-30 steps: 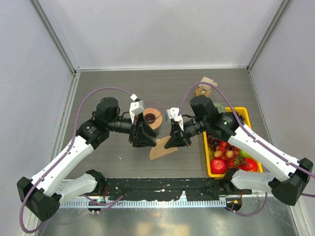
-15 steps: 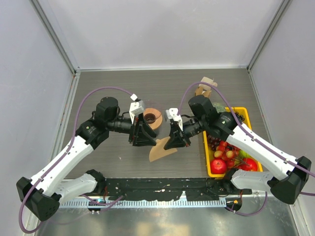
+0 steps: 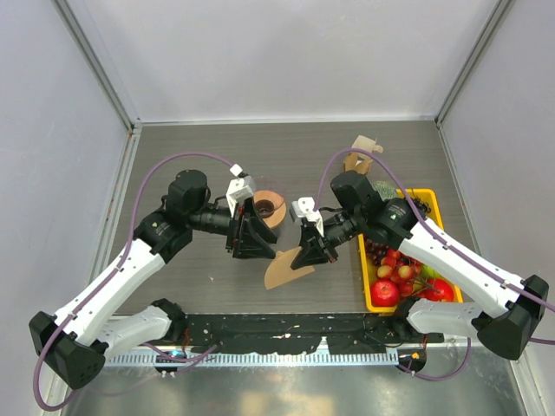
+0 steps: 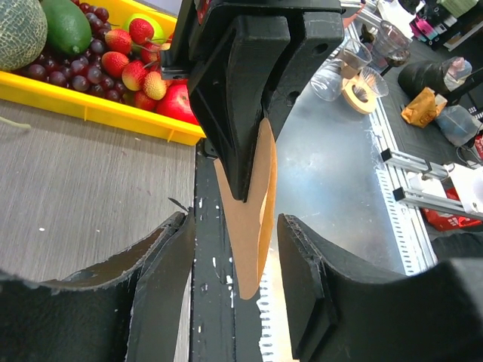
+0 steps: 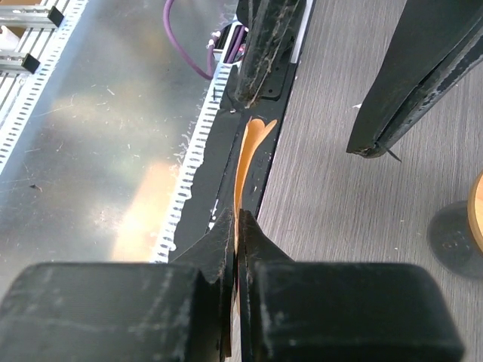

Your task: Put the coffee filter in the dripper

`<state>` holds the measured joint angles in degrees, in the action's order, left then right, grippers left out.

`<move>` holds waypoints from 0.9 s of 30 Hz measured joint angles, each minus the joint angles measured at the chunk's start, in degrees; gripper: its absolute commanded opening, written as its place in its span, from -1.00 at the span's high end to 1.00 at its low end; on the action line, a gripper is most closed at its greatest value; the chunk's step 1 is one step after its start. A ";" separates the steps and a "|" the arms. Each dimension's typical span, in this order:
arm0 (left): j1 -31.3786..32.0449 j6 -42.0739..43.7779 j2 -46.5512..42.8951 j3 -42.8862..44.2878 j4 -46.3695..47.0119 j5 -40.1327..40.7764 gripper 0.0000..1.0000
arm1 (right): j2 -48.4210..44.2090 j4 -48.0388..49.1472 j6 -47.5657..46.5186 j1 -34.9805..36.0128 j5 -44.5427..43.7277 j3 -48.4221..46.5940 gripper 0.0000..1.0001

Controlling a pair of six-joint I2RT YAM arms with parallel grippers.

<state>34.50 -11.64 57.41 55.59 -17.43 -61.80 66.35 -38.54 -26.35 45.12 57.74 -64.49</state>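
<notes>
Near the clear glass cone dripper (image 3: 267,208) | thin tan paper coffee filter (image 3: 284,270) is being pinched by closed right gripper (image 3: 305,257), shifted slightly | open left gripper (image 3: 269,250) is being kept just beside it | handover nearing.

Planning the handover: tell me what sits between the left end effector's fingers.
Left wrist view: nothing; the coffee filter, pinched by the right end effector, hangs just beyond the open left end effector's fingertips.
</notes>
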 measured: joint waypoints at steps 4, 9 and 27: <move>0.00 -0.26 0.20 0.00 0.50 0.20 -0.05 | 0.00 -0.44 -0.48 0.31 -0.02 0.00 0.90; 0.35 -0.37 0.85 0.00 0.57 0.33 -0.01 | 0.02 -0.52 -0.57 0.85 -0.17 0.00 0.90; 1.79 0.11 1.07 -0.02 0.85 0.76 -0.07 | 0.81 -0.44 -0.44 1.07 -0.66 -0.74 0.89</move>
<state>36.29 -11.53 58.48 55.57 -16.58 -61.04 67.16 -38.98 -26.79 46.19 57.08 -65.23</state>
